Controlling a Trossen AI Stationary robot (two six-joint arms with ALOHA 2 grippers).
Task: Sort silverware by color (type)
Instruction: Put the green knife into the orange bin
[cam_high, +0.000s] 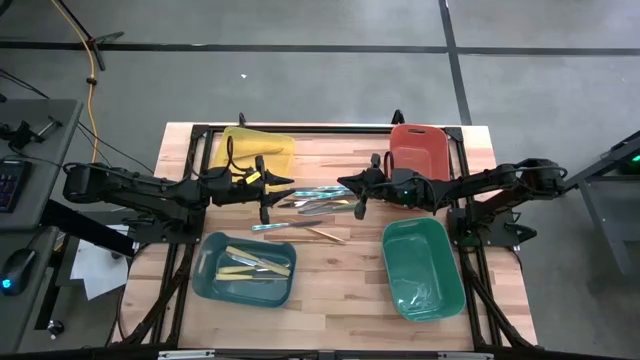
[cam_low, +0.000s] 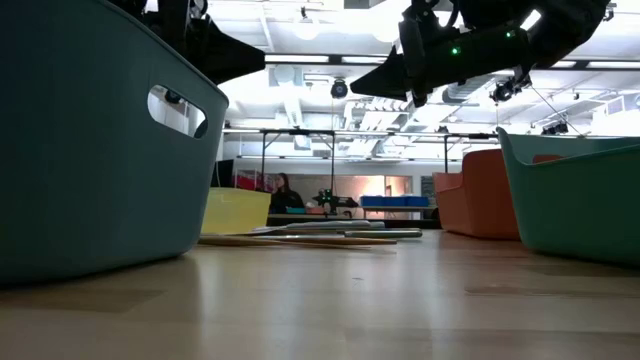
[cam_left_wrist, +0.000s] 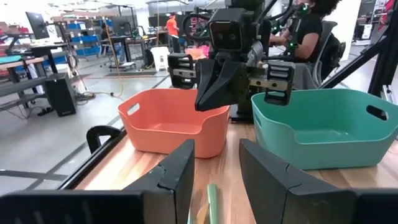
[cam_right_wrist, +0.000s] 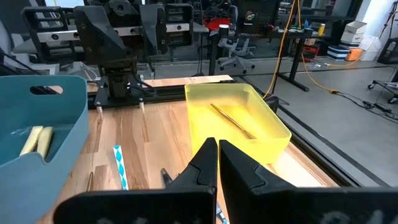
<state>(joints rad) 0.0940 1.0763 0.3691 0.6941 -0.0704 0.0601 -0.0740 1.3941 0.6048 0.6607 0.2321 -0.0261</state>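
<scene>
The loose silverware (cam_high: 318, 202) lies in a small pile on the wooden table's middle, also seen in the low view (cam_low: 310, 236). My left gripper (cam_high: 292, 187) hovers level just left of the pile, above the table. Its fingers stand open (cam_left_wrist: 216, 168) with nothing between them. A pale green utensil (cam_left_wrist: 212, 202) shows on the table beneath the gap. My right gripper (cam_high: 342, 184) hovers level just right of the pile, shut (cam_right_wrist: 217, 152) and empty. The two grippers face each other across the pile.
Four bins stand around the pile. The yellow bin (cam_high: 258, 150) at far left holds a gold-tan utensil (cam_right_wrist: 233, 121). The red bin (cam_high: 420, 150) is far right. The blue bin (cam_high: 245, 268) at near left holds cream utensils. The green bin (cam_high: 422, 268) is near right. A person sits beyond the table (cam_left_wrist: 314, 25).
</scene>
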